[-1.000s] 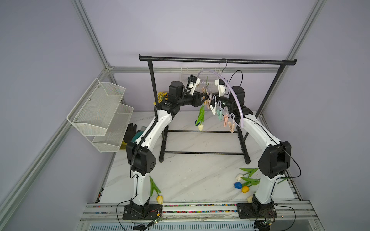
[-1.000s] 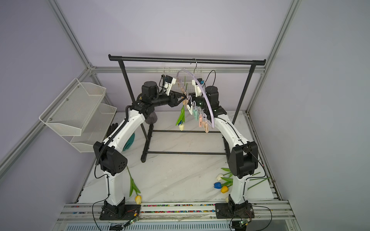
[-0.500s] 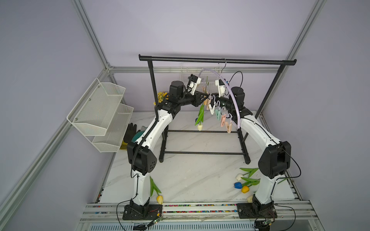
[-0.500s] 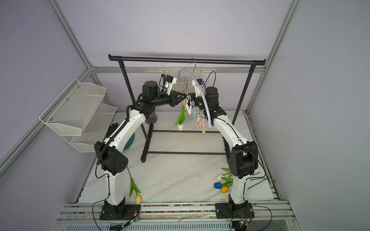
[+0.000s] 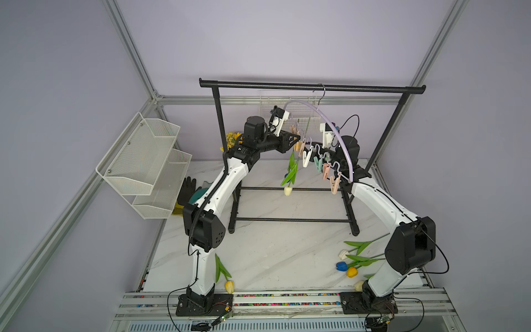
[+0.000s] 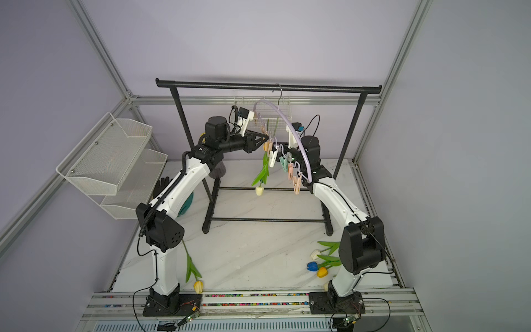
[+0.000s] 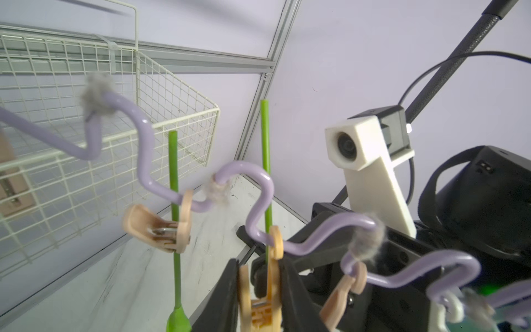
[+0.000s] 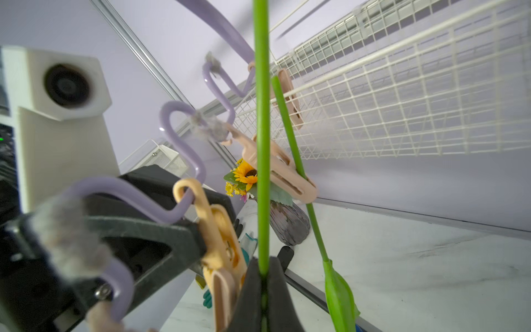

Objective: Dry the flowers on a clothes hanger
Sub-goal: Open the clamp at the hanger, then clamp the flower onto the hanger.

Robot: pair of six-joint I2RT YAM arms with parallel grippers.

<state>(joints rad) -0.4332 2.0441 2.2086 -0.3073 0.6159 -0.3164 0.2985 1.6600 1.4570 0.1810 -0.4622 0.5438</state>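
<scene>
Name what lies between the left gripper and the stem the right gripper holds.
A pale orange clothes-peg, pinched by the left gripper, hangs from the lilac hanger beside the stem in the right gripper; the right wrist view shows it.

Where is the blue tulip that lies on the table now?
In both top views the blue tulip lies at the table's near right, between a cream tulip and a yellow tulip.

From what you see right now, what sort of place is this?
Probably a robot test cell in a lab, not a home. An aluminium frame holds plain walls, the left arm and right arm stand on a base rail, and a black garment rack stands on the marble-look tabletop.
</scene>
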